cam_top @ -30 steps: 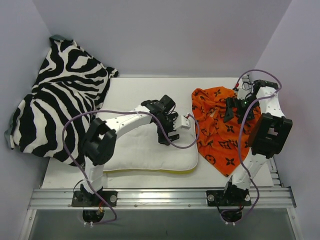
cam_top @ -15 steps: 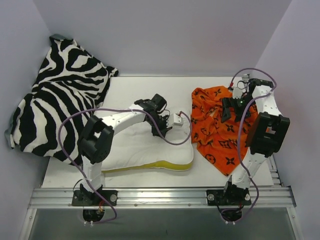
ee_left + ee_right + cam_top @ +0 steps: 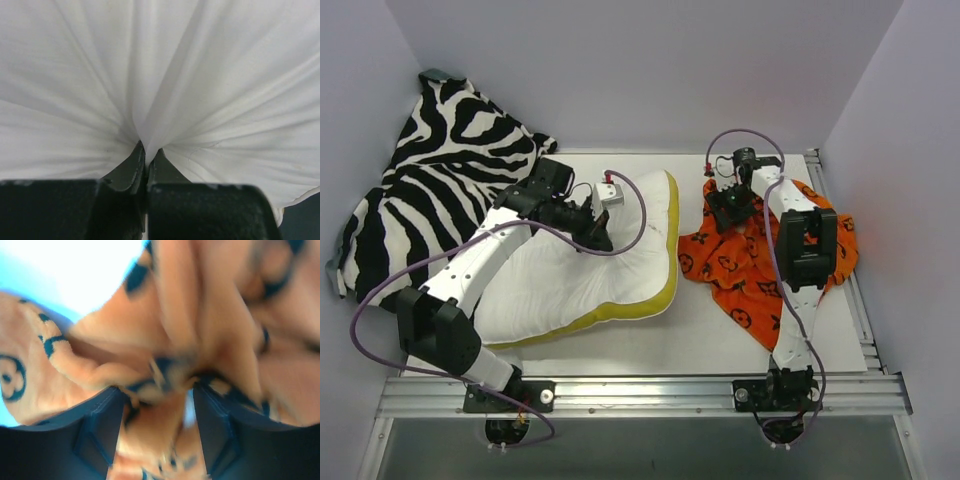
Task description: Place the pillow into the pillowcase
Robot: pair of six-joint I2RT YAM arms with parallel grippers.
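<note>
the pillow (image 3: pixel 590 290) lies on the left half of the white table (image 3: pixel 700 345), wholly outside the pillowcase (image 3: pixel 745 270). a strip of bare tabletop runs between the two. the pillow's right edge is raised and curled, so its yellow piping shows as a long curve from the far right corner round to the near side. its left part sits just beside the zebra-striped cloth (image 3: pixel 440 190), which is heaped against the far left corner and the left wall.

the left gripper (image 3: pixel 592 228) is on the far part of the pillow, near the raised edge. in the left wrist view its fingers (image 3: pixel 135 165) are pressed together on a pinch of the white pillow fabric, and creases fan out from the pinch across the whole picture.

the pillowcase is a crumpled orange heap on the right half of the table, with its dark motifs facing up. its mouth cannot be made out from above, and only orange cloth shows in its folds.

the right gripper (image 3: pixel 730 205) is at the far left corner of that heap. the right wrist view is blurred, but its fingers (image 3: pixel 100 425) stand spread, with a bunched fold of the pillowcase (image 3: pixel 165 340) between them. a pale sliver of gap shows between the cloth and one finger, so the fold is not clamped.
</note>
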